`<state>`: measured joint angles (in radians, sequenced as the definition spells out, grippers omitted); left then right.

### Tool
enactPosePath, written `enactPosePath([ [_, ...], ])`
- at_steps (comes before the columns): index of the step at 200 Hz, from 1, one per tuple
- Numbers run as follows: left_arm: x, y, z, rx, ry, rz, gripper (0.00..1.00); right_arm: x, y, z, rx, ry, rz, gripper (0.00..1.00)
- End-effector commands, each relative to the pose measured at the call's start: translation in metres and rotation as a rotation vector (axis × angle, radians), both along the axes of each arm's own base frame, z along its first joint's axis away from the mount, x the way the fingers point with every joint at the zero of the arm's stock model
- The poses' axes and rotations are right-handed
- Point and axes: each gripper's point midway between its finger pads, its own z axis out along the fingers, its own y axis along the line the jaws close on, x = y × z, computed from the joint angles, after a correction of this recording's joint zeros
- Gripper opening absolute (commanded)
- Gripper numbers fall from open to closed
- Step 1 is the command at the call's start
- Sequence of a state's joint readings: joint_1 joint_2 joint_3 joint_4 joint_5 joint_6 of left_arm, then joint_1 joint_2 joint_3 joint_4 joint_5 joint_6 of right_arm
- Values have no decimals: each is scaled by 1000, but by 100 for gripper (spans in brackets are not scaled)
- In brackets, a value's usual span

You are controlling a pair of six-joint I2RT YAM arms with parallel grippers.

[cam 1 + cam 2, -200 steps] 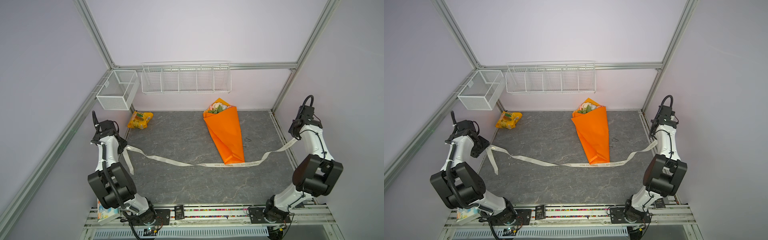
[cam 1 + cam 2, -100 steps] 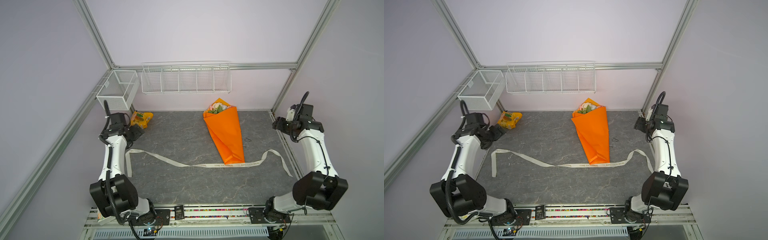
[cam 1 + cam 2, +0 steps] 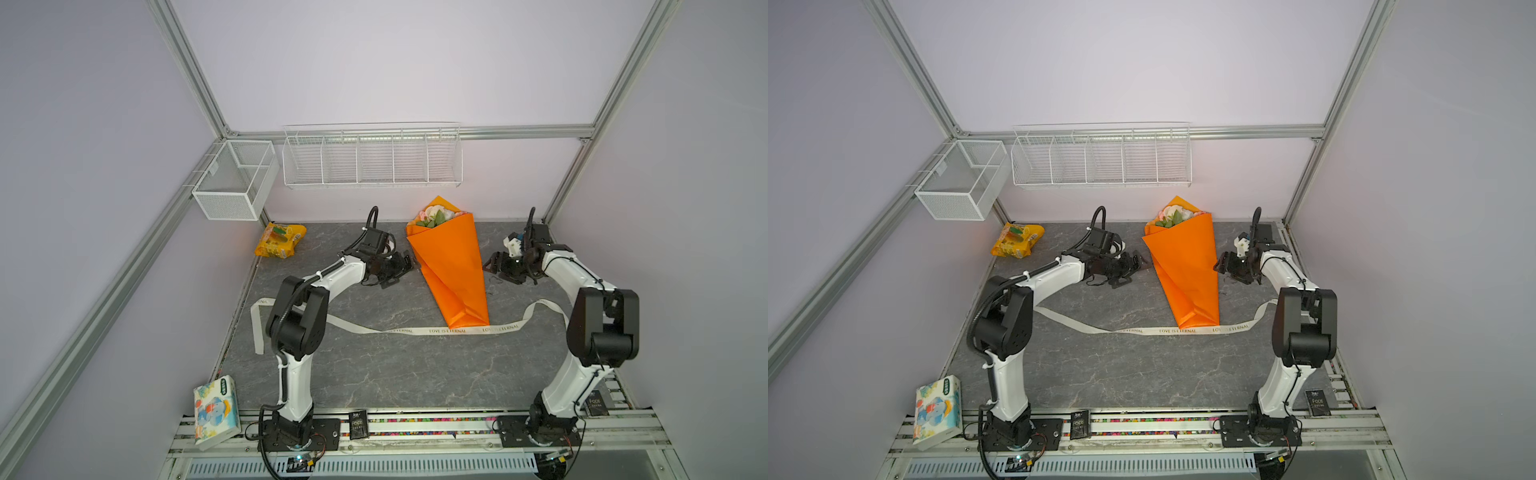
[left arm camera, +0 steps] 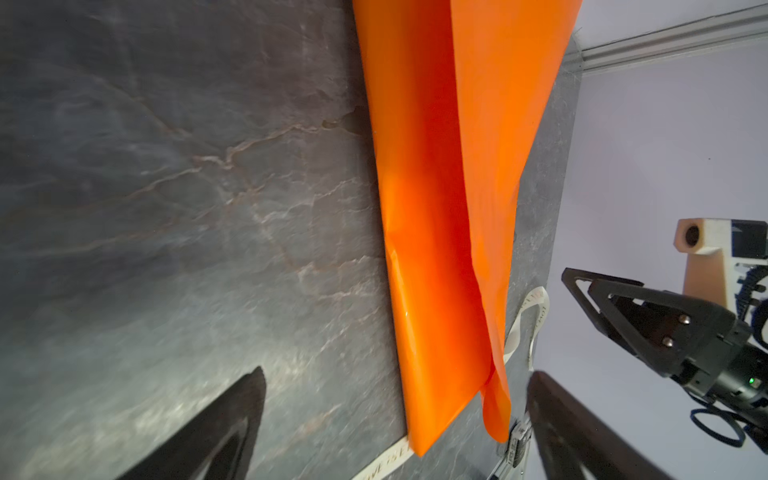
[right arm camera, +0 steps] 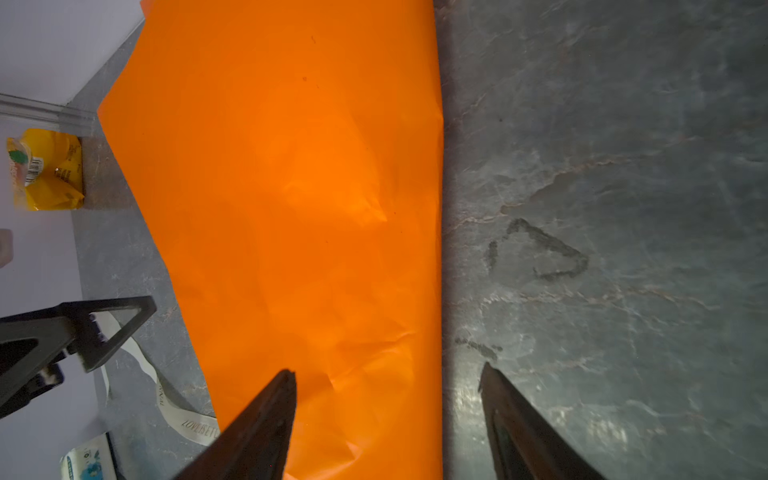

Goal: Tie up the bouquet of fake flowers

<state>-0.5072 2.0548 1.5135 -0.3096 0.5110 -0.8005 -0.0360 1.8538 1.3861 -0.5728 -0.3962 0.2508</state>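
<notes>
The bouquet of fake flowers [image 3: 451,266] [image 3: 1185,266] lies flat on the grey table in its orange paper cone, blooms toward the back wall. A cream printed ribbon [image 3: 440,331] [image 3: 1175,331] lies slack across the table at the cone's narrow tip. My left gripper [image 3: 409,268] [image 3: 1138,264] [image 4: 397,372] is open just left of the wrap [image 4: 436,208], holding nothing. My right gripper [image 3: 488,266] [image 3: 1219,266] [image 5: 387,369] is open at the wrap's right edge [image 5: 291,187], one finger over the paper, one over the table.
A yellow snack packet [image 3: 280,241] [image 3: 1017,241] lies at the back left. Two white wire baskets [image 3: 235,183] [image 3: 372,158] hang on the walls. A tissue pack [image 3: 216,411] leans at the front left rail. The ribbon's ends curl at the table's left and right sides.
Both grippers let go of the ribbon ends and opened. They swung in from the table's sides to either flank of the bouquet. The ribbon dropped slack onto the table.
</notes>
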Motion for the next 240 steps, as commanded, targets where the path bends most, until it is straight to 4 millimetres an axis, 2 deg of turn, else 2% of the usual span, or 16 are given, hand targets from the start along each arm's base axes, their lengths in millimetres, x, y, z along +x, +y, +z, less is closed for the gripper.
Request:
enactPosePath([
  [1, 30, -20, 18, -114, -27, 35, 98, 27, 7, 6, 49, -57, 22, 74],
  [46, 57, -40, -14, -142, 32, 59, 95, 62, 11, -24, 90, -23, 30, 74],
  [86, 66, -48, -47, -93, 88, 48, 88, 90, 12, -43, 103, -29, 36, 75],
  [101, 71, -52, -53, -97, 94, 46, 85, 96, 14, -52, 126, -25, 43, 75],
  [153, 85, -64, -75, -127, 118, 42, 72, 108, 28, -81, 234, -5, 72, 75],
  [184, 87, -73, -86, -152, 123, 42, 65, 110, 42, -88, 320, 8, 78, 76],
  [211, 91, -83, -88, -189, 123, 29, 56, 110, 59, -91, 405, 25, 108, 75],
  [235, 97, -87, -86, -201, 108, 24, 43, 112, 63, -90, 435, 22, 105, 71],
  [240, 98, -88, -85, -204, 105, 21, 38, 113, 63, -87, 437, 19, 103, 70],
])
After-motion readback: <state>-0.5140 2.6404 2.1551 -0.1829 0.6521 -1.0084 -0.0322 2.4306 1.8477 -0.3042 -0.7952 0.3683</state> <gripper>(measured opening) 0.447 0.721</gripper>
